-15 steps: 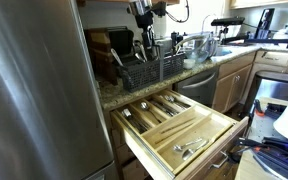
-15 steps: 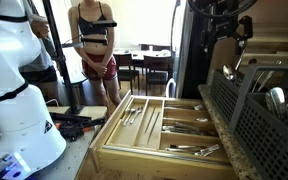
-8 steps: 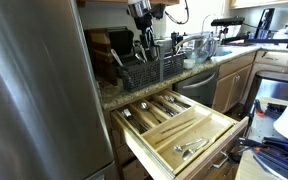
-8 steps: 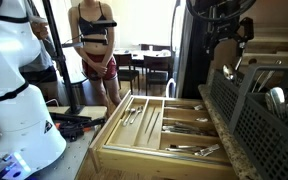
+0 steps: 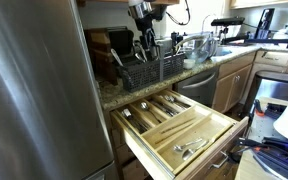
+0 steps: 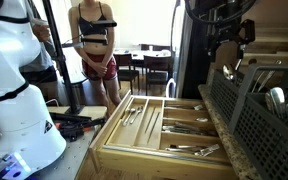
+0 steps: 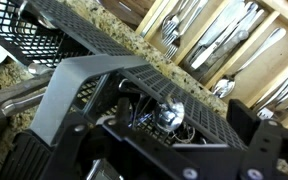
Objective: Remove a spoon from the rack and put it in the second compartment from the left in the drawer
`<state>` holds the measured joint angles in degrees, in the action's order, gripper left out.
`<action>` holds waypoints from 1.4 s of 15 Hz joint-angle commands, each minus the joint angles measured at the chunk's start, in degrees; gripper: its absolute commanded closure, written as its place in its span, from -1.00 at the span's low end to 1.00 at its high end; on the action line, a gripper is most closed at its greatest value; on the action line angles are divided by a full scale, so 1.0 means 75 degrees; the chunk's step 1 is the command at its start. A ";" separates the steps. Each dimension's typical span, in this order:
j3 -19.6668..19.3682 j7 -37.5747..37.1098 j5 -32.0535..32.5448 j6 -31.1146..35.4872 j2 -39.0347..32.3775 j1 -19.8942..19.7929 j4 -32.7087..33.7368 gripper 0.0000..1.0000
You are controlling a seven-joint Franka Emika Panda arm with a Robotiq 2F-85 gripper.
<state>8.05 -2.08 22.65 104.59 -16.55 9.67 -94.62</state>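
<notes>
1. Reaching for the pick judged the step in hand: found the black two-finger gripper (image 5: 144,42) poised right above the black wire-grid dish rack (image 5: 144,72), jaws spread wide and nothing between them.
2. Counted the spoon as not yet lifted: spotted in the wrist view a shiny rounded metal bowl, probably the steel spoon (image 7: 169,114), sticking up above the rack's rim directly beneath the tool and clear of both fingers.
3. Placed the wide pale-wood drawer (image 5: 209,128) below the tool and out beyond the speckled granite counter (image 7: 134,40), pulled open, its narrow slatted slots already carrying cutlery.
4. Took the second compartment (image 5: 144,112) to be the long slot one in from the end, though could not settle from these angles which end counts as left.
5. Judged the next move to call for a straight descent into the rack, fingers straddling one spoon alone, a firm close, then a lift high enough to clear the rack wall before carrying outward and down to the drawer.
6. Got from the wrist view a closer look at the spoon bowl above the rack's rim and the gap between the fingers.
7. Got from both exterior views the tool's height over the rack and the drawer's full layout.
8. Noticed only in an exterior view a person in dark clothing (image 6: 94,45) standing well beyond the drawer, far from the tool.
</notes>
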 commanded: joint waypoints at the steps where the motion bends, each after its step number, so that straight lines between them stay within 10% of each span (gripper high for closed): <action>1: -0.0151 -0.0294 0.0171 -0.0096 -0.0138 0.0185 0.0121 -1.00; 21: -0.0311 -0.0432 0.0361 -0.0072 -0.0563 0.0235 0.0442 -1.00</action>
<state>6.80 -3.57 23.96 104.59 -19.79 9.93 -92.59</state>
